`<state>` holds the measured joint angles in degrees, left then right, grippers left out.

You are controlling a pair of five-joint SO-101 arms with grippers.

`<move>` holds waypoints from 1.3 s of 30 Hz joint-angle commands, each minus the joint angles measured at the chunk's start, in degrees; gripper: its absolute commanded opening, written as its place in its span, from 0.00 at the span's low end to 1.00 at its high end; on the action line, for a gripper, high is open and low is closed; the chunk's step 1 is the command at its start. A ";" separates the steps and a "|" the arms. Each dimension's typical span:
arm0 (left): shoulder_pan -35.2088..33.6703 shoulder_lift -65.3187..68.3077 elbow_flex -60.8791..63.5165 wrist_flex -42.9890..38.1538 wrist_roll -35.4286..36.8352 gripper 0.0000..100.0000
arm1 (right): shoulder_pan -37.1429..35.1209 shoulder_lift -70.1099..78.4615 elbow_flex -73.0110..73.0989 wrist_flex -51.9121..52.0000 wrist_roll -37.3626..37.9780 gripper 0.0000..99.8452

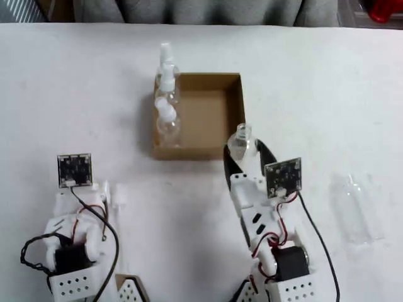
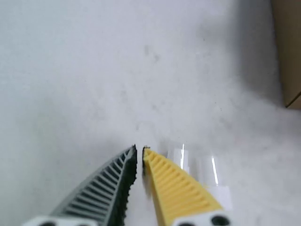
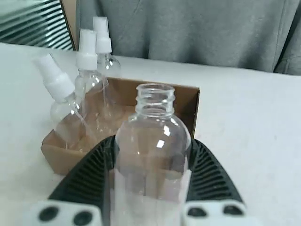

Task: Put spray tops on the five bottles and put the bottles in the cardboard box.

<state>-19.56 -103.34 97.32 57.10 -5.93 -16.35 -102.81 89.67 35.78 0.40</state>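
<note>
My right gripper [image 3: 153, 146] is shut on a clear bottle [image 3: 151, 155] with a bare threaded neck, held upright just in front of the cardboard box [image 3: 70, 153]. From above, that bottle [image 1: 242, 141] stands at the box's [image 1: 208, 151] near right corner. Three capped bottles [image 1: 167, 85] stand along the box's left side. Another clear bottle [image 1: 359, 207] lies on the table at the right. My left gripper [image 2: 139, 150] is shut on nothing, low over the table, and a clear and white spray top [image 2: 200, 172] lies beside its yellow finger [image 2: 169, 183].
The box's right half [image 1: 211, 113] holds nothing. A corner of the box [image 2: 287, 52] shows ahead of the left gripper. White table stretches open at the left and far right. A red object [image 1: 384, 9] sits at the back right edge.
</note>
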 commanded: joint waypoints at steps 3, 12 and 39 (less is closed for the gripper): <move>0.22 -1.36 -9.05 1.49 0.18 0.03 | -0.22 -0.57 0.79 -1.27 -0.44 0.01; 0.57 12.97 -28.84 8.70 0.88 0.03 | -0.22 -0.57 0.97 -1.10 -0.53 0.01; 4.88 69.67 -39.82 -5.36 -5.19 0.21 | -0.31 -0.57 2.81 -1.19 -0.18 0.01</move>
<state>-13.58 -34.07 61.01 54.11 -10.51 -16.44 -102.81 93.36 35.78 0.40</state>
